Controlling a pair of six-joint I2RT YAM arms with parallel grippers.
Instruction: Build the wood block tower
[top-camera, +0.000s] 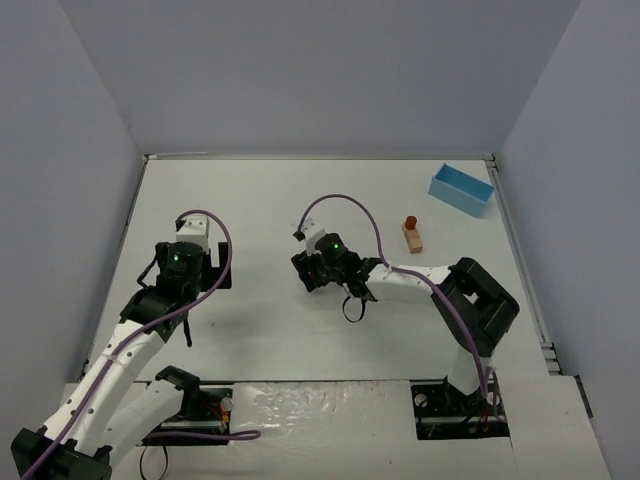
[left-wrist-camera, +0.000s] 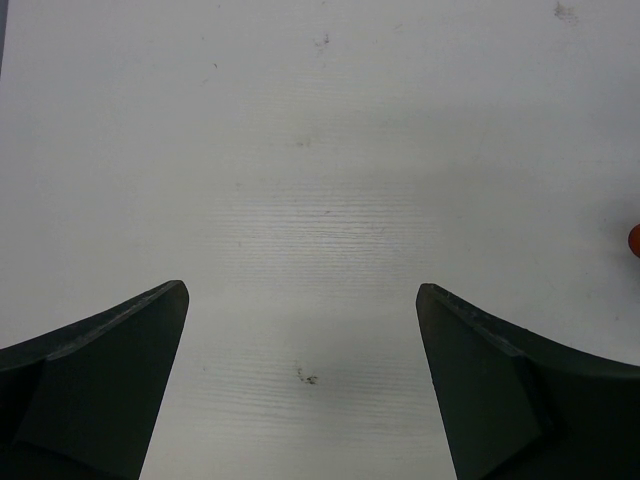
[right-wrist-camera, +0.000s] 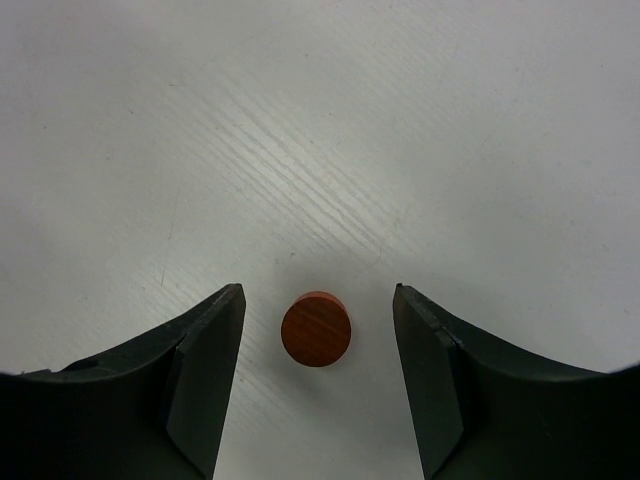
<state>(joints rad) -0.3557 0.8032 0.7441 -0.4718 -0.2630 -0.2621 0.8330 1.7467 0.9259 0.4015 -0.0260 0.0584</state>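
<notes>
Two slim robot arms, alike in build. The left arm (top-camera: 120, 350) had white tubular links joined by black housings, and a black wrist block carrying a small green light (top-camera: 176, 258). A purple cable (top-camera: 228, 255) looped out from the wrist and ran along the links. The right arm (top-camera: 410, 283) had a white forearm, a chunky black joint (top-camera: 480, 300) and its own purple lead (top-camera: 340, 197). Seen close, the left gripper (left-wrist-camera: 300, 295) and right gripper (right-wrist-camera: 318, 290) each had two dark, matte, wedge-shaped fingers with bevelled inner faces.
</notes>
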